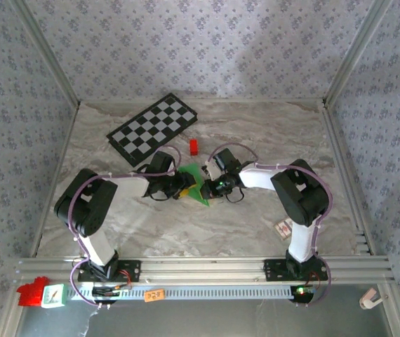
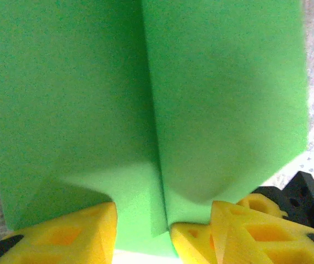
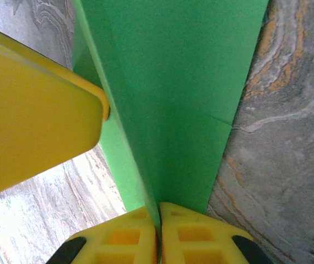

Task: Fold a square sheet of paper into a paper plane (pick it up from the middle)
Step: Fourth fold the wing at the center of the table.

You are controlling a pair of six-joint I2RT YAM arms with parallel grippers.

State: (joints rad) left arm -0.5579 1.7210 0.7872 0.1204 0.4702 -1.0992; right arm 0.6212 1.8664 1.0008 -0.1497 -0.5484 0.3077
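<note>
The bright green sheet of paper (image 1: 198, 185) is folded along a centre crease and is held up between both grippers at the table's middle. The grippers cover most of it, so I cannot tell whether its shape is a paper plane. My right gripper (image 3: 158, 213) is shut on the folded edge of the paper (image 3: 173, 93), yellow fingers pressed together. My left gripper (image 2: 143, 223) is open. The paper (image 2: 91, 93) hangs with its crease in the gap between the two yellow fingers (image 2: 69, 236), loose. In the top view the left gripper (image 1: 183, 184) and right gripper (image 1: 211, 187) face each other.
A black-and-white checkerboard (image 1: 153, 128) lies at the back left. A small red block (image 1: 194, 146) sits just behind the grippers. A small card (image 1: 283, 227) lies by the right arm's base. Patterned walls and metal rails bound the marble table (image 1: 186, 232).
</note>
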